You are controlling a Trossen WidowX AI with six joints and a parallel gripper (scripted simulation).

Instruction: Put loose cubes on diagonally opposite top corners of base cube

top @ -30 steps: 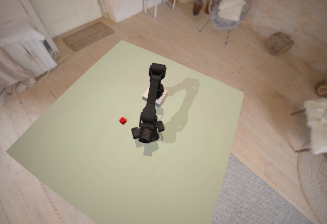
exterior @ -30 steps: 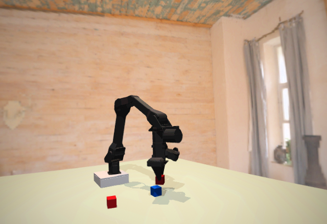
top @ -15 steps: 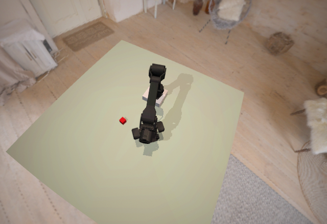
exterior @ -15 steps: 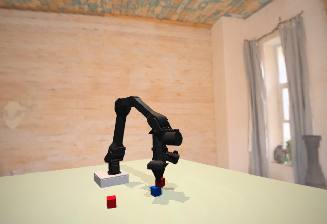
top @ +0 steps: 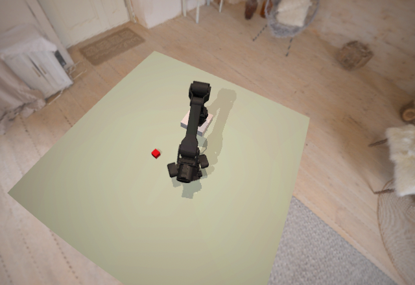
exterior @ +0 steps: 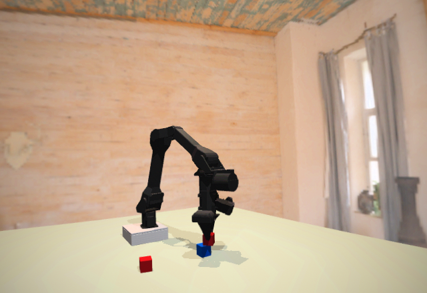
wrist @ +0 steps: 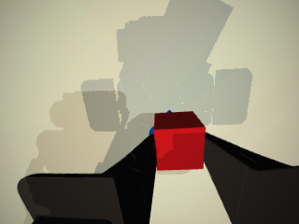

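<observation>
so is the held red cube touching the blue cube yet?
Cannot tell. In the exterior view the held red cube sits right at the blue cube's top edge with no visible gap; the wrist view hides that junction.

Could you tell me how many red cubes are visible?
2: one red cube is clamped in the gripper at the blue cube; another lies loose on the table.

A pale green table top (exterior: 310, 269) filled the lower part of the exterior view. Directly on it sat a white mounting plate (exterior: 145, 234) left of centre, carrying the black arm's foot. A blue cube (exterior: 203, 249) rested on the surface just right of centre, below the plate. A loose red cube (exterior: 145, 263) lay at lower left of the blue one, well apart. Grey shadows (exterior: 224, 257) spread around the blue cube.
</observation>
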